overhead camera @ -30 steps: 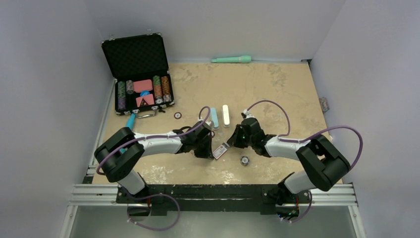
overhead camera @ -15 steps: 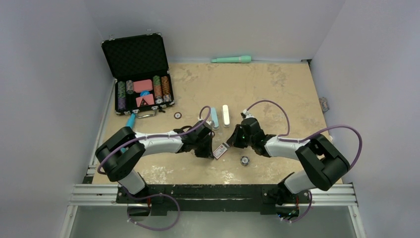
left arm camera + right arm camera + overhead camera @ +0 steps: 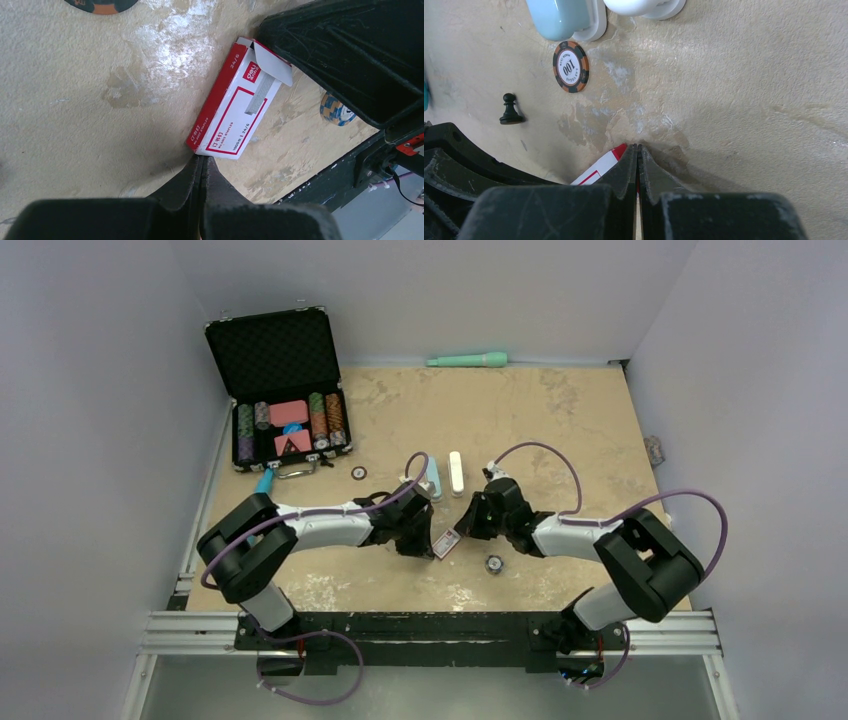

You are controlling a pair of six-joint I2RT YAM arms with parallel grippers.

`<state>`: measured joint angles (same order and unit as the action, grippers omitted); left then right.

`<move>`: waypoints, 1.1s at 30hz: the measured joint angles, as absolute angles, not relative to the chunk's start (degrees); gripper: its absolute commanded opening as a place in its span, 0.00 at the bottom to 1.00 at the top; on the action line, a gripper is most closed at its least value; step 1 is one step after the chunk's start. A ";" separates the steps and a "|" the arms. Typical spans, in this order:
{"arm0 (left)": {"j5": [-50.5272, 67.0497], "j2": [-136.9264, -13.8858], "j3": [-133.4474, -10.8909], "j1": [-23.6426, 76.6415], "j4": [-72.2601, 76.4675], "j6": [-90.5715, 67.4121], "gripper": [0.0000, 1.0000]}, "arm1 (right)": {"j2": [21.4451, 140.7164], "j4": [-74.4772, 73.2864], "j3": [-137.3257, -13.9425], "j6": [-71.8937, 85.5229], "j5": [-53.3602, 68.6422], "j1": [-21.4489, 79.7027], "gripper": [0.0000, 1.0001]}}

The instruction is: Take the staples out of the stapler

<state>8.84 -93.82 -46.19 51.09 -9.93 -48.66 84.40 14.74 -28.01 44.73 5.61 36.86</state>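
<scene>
A light blue stapler (image 3: 433, 478) and a white stapler (image 3: 456, 472) lie side by side mid-table; their near ends show in the right wrist view, blue (image 3: 564, 17) and white (image 3: 644, 5). A red and white staple box (image 3: 446, 542) lies flat in front of them, its end flap open with a strip of staples showing (image 3: 235, 112). My left gripper (image 3: 201, 159) is shut, its tips touching the box's near corner. My right gripper (image 3: 637, 147) is shut at the box's other end, with a sliver of red flap between its fingers.
An open black case (image 3: 285, 390) of poker chips stands at the back left. Loose chips lie on the table (image 3: 358, 472) (image 3: 493, 562) (image 3: 570, 66). A black pawn (image 3: 510, 110) stands near the staplers. A teal tube (image 3: 467, 360) lies at the back wall.
Both grippers have shifted very slightly toward each other. Both grippers stay shut.
</scene>
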 measured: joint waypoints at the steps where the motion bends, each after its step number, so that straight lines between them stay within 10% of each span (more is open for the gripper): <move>1: 8.84 -93.89 -46.28 51.09 -9.96 -48.66 0.00 | 84.47 14.81 -28.01 44.73 5.61 36.93 0.00; 33: 8.73 -94.70 -48.23 51.13 -13.45 -47.59 0.00 | 83.20 12.67 -28.34 44.99 1.69 40.73 0.00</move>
